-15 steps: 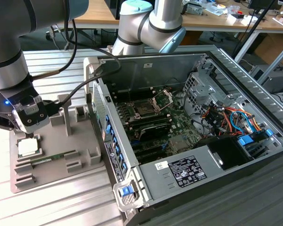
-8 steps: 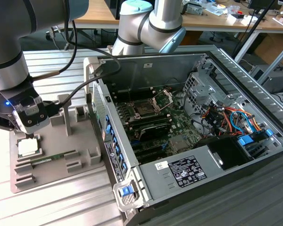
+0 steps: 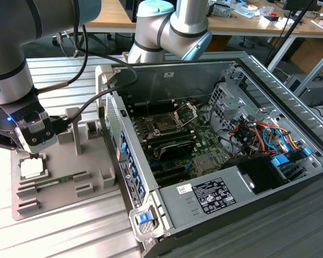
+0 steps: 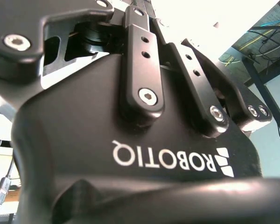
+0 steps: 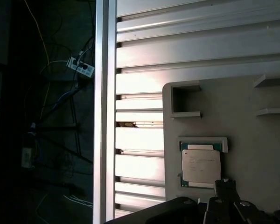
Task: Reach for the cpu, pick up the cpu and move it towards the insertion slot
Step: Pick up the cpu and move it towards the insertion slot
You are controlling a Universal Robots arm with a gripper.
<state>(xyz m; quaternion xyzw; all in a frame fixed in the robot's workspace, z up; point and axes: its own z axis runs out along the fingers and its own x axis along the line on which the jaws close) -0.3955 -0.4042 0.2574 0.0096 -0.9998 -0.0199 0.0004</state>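
The cpu, a flat square chip with a silvery top, lies in a recess of the grey holder plate at the exterior view's left. My gripper hangs just above the cpu, close to its top. In the first wrist view the cpu lies flat in its nest, and a black part of the gripper's body reaches in beside one corner. The insertion slot, a dark square socket with its silver frame hinged up, sits on the motherboard inside the open computer case.
A green memory stick lies on the holder plate near the cpu. The case's upright wall stands between the holder and the motherboard. Cables and a power supply are inside the case. The bench top is ribbed aluminium.
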